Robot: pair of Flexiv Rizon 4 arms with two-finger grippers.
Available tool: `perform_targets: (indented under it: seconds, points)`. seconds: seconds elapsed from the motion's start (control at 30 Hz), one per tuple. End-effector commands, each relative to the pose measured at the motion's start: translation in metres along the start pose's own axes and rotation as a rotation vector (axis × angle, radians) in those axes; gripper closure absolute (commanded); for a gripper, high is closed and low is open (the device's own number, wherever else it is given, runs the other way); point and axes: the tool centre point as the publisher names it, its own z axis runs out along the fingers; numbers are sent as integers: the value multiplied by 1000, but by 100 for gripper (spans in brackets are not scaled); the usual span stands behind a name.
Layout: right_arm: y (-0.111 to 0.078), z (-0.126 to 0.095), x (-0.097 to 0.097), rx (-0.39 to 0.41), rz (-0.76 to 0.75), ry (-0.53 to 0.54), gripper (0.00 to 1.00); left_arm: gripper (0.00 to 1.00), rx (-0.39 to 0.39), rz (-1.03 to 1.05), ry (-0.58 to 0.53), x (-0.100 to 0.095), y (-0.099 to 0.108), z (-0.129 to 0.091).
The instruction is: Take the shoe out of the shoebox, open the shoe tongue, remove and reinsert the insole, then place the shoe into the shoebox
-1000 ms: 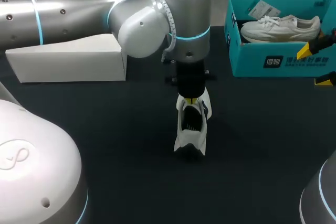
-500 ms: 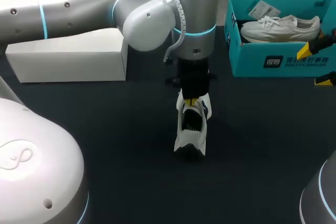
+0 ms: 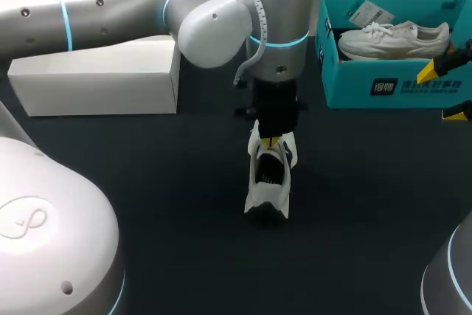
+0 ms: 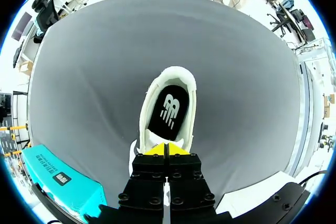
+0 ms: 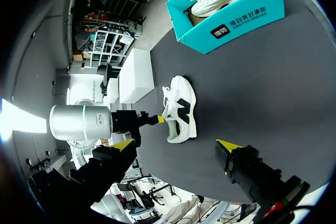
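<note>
A white shoe (image 3: 269, 182) with a black insole (image 4: 169, 111) stands on the dark table, heel toward the front edge. My left gripper (image 3: 271, 142) points straight down over its far end; in the left wrist view the left gripper (image 4: 165, 150) is shut on the shoe's tongue (image 4: 156, 142). The teal shoebox (image 3: 391, 90) stands at the back right, with a second white shoe (image 3: 394, 38) inside. My right gripper (image 3: 445, 92) hangs open at the right edge, in front of the shoebox. In the right wrist view the shoe (image 5: 181, 111) lies ahead of its wide-apart fingers.
A white box (image 3: 96, 79) lies at the back left, under my left arm. Dark tabletop stretches around the shoe on all sides. A paper tag (image 3: 366, 12) sits in the shoebox beside the second shoe.
My left arm's wrist and elbow have shifted slightly to the right above the shoe. The shoe and the right gripper stay where they were.
</note>
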Motion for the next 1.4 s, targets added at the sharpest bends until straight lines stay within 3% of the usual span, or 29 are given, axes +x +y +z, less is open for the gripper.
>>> perform_targets:
  seconds: [0.03,0.07,0.1,0.17,0.2,0.23,0.27,0.73,0.87,0.97,1.4]
  points:
    - [0,1,0,0,1,-1,0,100,43,-370,-57,8,-4,-10]
    - [0,1,0,0,1,-1,0,100,81,-423,-91,12,-6,-12]
    - [0,1,0,0,1,-1,0,100,46,-570,-112,15,-7,-13]
    - [0,1,0,0,1,-1,0,100,108,-731,-150,22,-8,-13]
    - [0,1,0,0,1,-1,0,100,47,-827,-146,24,-9,-11]
    - [0,1,0,0,1,-1,0,100,62,-923,-160,28,-10,-8]
    - [0,1,0,0,1,-1,0,100,16,-992,-125,30,-11,-6]
    - [0,1,0,0,1,-1,0,100,16,-992,-125,30,-11,-6]
    - [0,1,0,0,1,-1,0,100,-42,-1204,-229,32,-27,-13]
    - [0,1,0,0,1,-1,0,100,-49,-1254,-237,34,-33,-17]
    - [0,1,0,0,1,-1,0,100,-39,-1203,-192,46,-56,-24]
